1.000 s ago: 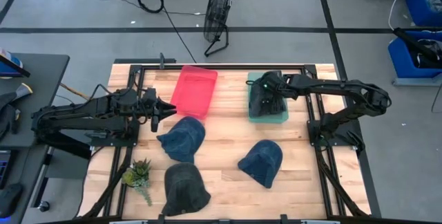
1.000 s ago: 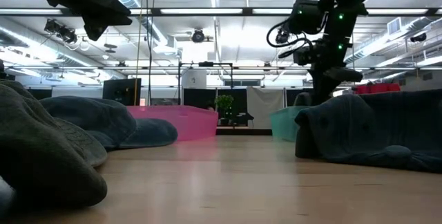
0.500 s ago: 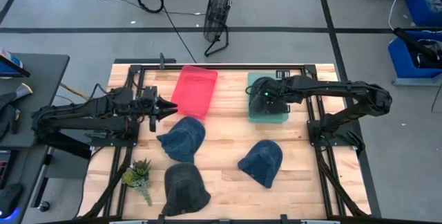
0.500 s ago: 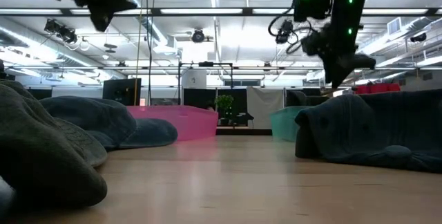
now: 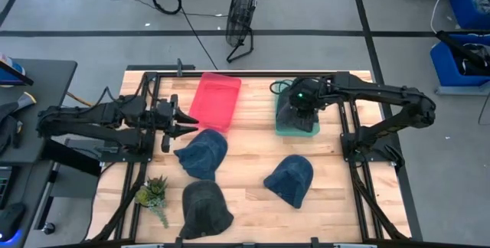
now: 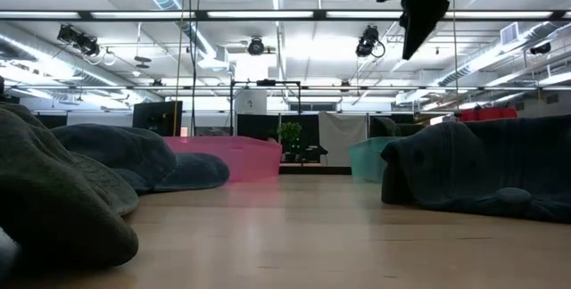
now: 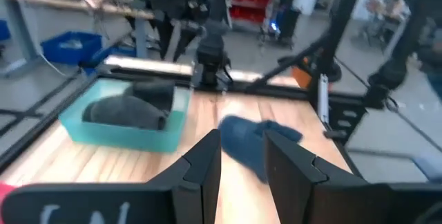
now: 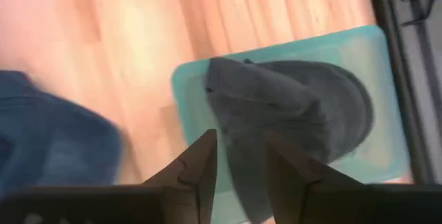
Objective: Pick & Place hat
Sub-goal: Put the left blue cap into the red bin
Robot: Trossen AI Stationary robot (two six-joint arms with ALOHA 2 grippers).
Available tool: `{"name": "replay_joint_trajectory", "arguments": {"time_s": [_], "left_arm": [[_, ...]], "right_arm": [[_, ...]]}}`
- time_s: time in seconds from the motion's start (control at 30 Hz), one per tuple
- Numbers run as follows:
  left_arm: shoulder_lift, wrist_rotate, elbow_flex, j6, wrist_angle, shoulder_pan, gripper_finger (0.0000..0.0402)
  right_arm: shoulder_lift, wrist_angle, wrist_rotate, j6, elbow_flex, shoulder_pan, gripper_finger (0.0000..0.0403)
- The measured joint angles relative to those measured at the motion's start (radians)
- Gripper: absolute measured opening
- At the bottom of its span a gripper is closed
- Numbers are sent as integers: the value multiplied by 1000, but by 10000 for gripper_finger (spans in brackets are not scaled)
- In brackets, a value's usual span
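Observation:
A dark grey hat [image 8: 290,106] lies inside the teal bin [image 8: 186,92], also seen as the hat [image 7: 131,110] in the teal bin [image 7: 124,131]. My right gripper [image 8: 238,172] hovers open above that bin [image 5: 310,132], pointing down, high in the low view [image 6: 417,30]. My left gripper [image 5: 187,119] is open and raised beside the pink bin [image 5: 214,101], touching nothing. Three more hats rest on the table: a denim one [image 5: 203,152], a blue one [image 5: 291,179] and a dark grey one [image 5: 205,210].
A small potted plant [image 5: 153,194] stands at the table's near left corner. Black frame rails [image 5: 352,148] run along the table's sides. Bare wood shows between the two bins and the hats [image 5: 253,145]. A fan [image 5: 241,18] stands on the floor beyond the far edge.
My right gripper has risen from down in the teal bin to well above it, and the dark grey hat has stayed in the bin. My left gripper has also moved up, staying beside the pink bin.

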Motion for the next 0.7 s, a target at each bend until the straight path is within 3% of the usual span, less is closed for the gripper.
{"name": "replay_joint_trajectory", "arguments": {"time_s": [0.3,0.53,0.7], "left_arm": [[190,-195,231,-33,-266,-223,112],[335,-234,241,-120,-411,-370,112],[467,-267,238,-158,-595,-392,112]], "right_arm": [[-168,123,-59,140,-126,163,98],[-266,305,-59,311,-322,288,100],[-262,362,-59,360,-443,348,100]]}}
